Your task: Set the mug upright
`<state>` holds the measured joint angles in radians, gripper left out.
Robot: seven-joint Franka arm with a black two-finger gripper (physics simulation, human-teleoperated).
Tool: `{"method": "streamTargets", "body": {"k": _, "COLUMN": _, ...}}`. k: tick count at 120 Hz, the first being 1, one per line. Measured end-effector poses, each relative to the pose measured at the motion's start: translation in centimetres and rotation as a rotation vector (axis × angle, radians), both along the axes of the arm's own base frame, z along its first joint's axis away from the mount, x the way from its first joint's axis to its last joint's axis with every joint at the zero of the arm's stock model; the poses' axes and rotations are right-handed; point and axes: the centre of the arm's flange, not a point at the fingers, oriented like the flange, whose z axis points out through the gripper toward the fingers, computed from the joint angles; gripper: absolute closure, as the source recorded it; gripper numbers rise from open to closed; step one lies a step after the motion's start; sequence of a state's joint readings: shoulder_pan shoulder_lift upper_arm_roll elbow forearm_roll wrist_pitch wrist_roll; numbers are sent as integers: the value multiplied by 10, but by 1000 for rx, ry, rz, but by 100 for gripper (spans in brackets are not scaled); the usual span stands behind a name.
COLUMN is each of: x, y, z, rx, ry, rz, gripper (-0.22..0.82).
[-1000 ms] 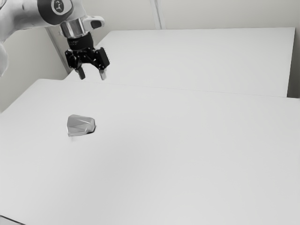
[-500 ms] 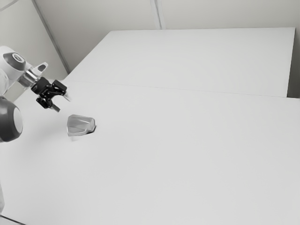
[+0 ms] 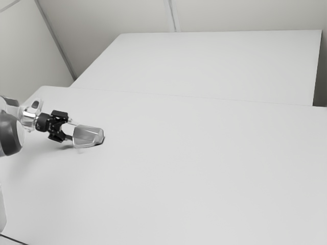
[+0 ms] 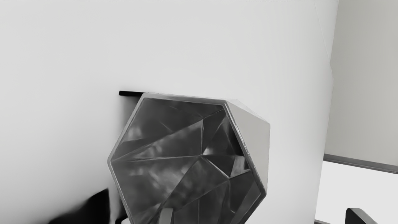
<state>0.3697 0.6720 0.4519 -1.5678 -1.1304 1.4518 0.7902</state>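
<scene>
Mug on its side on table, mouth facing my gripper; fingers wide apart, holding nothing. Probably rigid, fairly light, facets maybe slick. Best hold: rim, one finger inside, one outside.

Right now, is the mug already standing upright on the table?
No, the mug is lying on its side on the table, with its open mouth facing the gripper.
</scene>
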Motion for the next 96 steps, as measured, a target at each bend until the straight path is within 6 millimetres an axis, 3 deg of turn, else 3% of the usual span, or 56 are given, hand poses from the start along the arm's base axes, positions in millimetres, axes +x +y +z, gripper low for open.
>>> {"method": "streamTargets", "body": {"k": 17, "x": 3, "y": -6, "z": -1, "rx": -60, "ry": -84, "rz": 9, "gripper": 0}}
{"method": "streamTargets", "body": {"k": 33, "x": -8, "y": -17, "z": -20, "rx": -135, "ry": -111, "rz": 30, "gripper": 0}}
{"method": "streamTargets", "body": {"k": 56, "x": -3, "y": -24, "z": -18, "rx": -169, "ry": -179, "rz": 32, "gripper": 2}}
{"method": "streamTargets", "body": {"k": 77, "x": 2, "y": -33, "z": -21, "rx": -190, "ry": -200, "rz": 25, "gripper": 47}}
{"method": "streamTargets", "body": {"k": 96, "x": 2, "y": -36, "z": -23, "rx": -191, "ry": -204, "rz": 21, "gripper": 66}}
